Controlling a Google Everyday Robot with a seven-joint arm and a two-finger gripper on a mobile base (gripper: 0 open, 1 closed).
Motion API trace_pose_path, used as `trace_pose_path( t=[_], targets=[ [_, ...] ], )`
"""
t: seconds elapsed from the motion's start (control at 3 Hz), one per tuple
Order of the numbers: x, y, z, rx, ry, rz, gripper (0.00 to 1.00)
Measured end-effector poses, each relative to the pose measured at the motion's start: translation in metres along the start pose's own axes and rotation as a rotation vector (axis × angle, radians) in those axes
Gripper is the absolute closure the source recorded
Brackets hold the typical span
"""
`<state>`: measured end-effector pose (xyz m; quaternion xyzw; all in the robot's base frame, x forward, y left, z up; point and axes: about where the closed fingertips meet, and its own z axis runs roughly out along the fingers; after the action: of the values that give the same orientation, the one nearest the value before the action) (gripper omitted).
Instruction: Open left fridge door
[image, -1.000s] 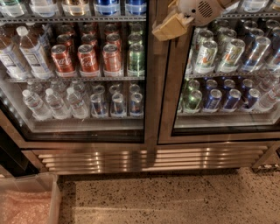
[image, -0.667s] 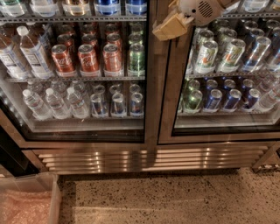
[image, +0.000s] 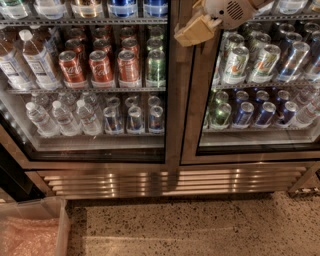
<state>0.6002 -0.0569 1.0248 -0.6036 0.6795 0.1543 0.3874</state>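
The left fridge door (image: 172, 100) is a glass pane in a wide brushed-steel frame, and it stands shut. Behind its glass are red cans (image: 100, 67) on the middle shelf and clear water bottles (image: 62, 117) below. My gripper (image: 192, 31) hangs at the top of the view, in front of the steel posts where the two doors meet, with its tan pads over the left door's right frame. The door's long handle does not show. The twin right door (image: 250, 80) shows green-white and blue cans.
A slatted steel grille (image: 165, 181) runs under both doors. Speckled floor (image: 200, 225) lies in front. A clear plastic bin (image: 32, 230) with pinkish wrap sits at the lower left. A dark gap (image: 10, 180) is left of the fridge.
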Motion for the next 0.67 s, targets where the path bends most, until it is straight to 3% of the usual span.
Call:
trace_pose_path(
  t=[0.33,0.67],
  targets=[
    [-0.0006,-0.0004,-0.0009,0.000,0.000,0.000,0.86],
    [-0.0011,0.0007,-0.0021,-0.002,-0.001,0.000,0.88]
  ],
)
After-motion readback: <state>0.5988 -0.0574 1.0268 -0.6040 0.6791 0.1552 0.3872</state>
